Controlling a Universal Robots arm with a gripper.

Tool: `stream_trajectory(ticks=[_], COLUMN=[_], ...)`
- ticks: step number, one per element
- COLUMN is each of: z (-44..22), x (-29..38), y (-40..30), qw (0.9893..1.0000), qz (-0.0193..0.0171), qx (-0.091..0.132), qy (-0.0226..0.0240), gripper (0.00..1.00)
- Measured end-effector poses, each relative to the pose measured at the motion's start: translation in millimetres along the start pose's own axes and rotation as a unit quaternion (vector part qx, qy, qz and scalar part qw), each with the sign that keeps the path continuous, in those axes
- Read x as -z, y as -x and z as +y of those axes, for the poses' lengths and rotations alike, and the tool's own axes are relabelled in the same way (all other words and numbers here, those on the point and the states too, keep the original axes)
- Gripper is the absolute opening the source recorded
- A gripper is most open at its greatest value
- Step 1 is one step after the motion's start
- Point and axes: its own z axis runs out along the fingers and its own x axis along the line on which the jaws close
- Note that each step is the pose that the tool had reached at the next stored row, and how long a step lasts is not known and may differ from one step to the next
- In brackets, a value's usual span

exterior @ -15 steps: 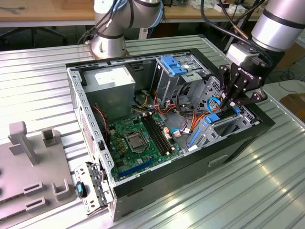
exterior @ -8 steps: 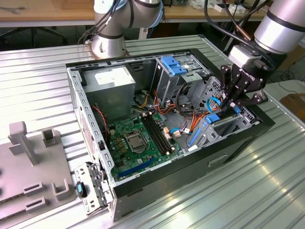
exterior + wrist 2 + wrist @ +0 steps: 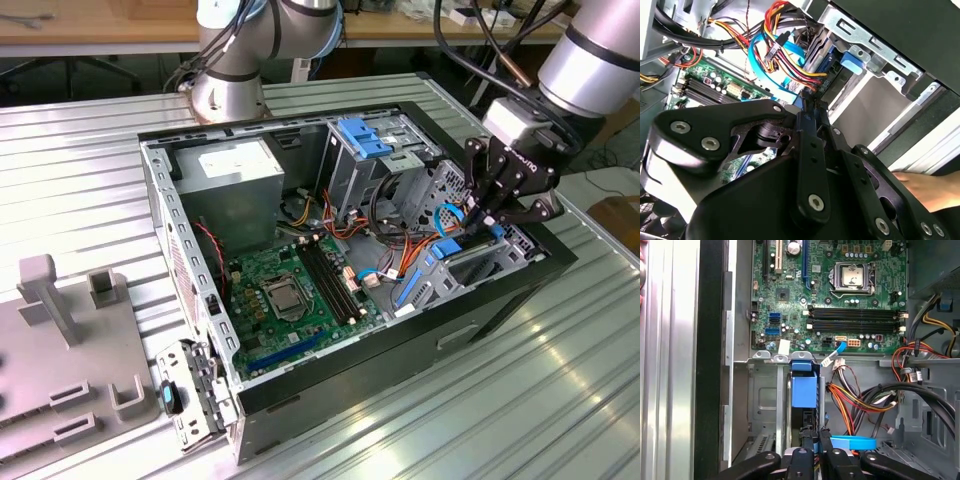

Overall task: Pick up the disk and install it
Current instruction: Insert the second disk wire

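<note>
On the exterior view's left a grey plastic fixture (image 3: 70, 350) with upright blocks lies on the ribbed metal table (image 3: 70, 170); next comes the open black case (image 3: 350, 370), with the grey power supply (image 3: 235, 170) at its far corner, the green motherboard (image 3: 290, 290) flat on its floor, and a metal bay (image 3: 385, 150) with blue tabs behind. At the case's right end the gripper (image 3: 478, 222) reaches down into the drive cage (image 3: 490, 265), where the disk (image 3: 455, 247) stands on edge, its blue bracket showing beside orange and blue cables (image 3: 400, 270). The first wrist view looks straight down — here the disk (image 3: 804, 390) appears as a thin slab in a slot of the cage (image 3: 765, 390), blue bracket uppermost, and the black fingers (image 3: 805, 447) are pressed together on its near edge, gripping it. The motherboard (image 3: 840, 295) with its seated processor and dark memory slots lies beyond. The second wrist view shows the black linkage of the gripper (image 3: 807, 107) from behind, closed, a bundle of coloured wires (image 3: 785, 55), the cage's folded sheet metal — and a person's hand (image 3: 930, 187) at the case's outer side.
</note>
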Motion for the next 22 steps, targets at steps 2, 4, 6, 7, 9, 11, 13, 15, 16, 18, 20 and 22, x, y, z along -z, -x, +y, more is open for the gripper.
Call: stream_trajectory(ticks=[2,4,6,7,9,11,13,15,16,18,20,22], z=[0.0,0.1,0.1,0.1,0.1,0.0,0.0,0.0,0.0,0.0,0.0,-0.1], x=[0.0,0.0,-0.1,-0.2,-0.9,-1.7,-2.4,-3.1,-3.6,-4.2,-4.8,-5.3], y=[-2.2,-3.6,-4.2,-4.3,-4.3,-4.3,-4.4,-4.4,-4.4,-4.4,-4.4,-4.4], qw=[1.0000,1.0000,1.0000,1.0000,1.0000,1.0000,1.0000,1.0000,1.0000,1.0000,1.0000,0.9999], qz=[-0.0057,-0.0062,-0.0063,-0.0061,-0.0066,-0.0068,-0.0070,-0.0074,-0.0078,-0.0085,-0.0094,-0.0101], qx=[0.000,0.000,0.000,0.000,0.000,0.000,0.000,0.000,0.000,0.000,0.000,0.000], qy=[-0.0001,-0.0001,-0.0001,-0.0001,-0.0001,-0.0001,-0.0001,-0.0002,-0.0002,-0.0002,-0.0002,-0.0002], gripper=[0.16,0.16,0.16,0.16,0.16,0.16,0.16,0.16,0.16,0.16,0.16,0.16])
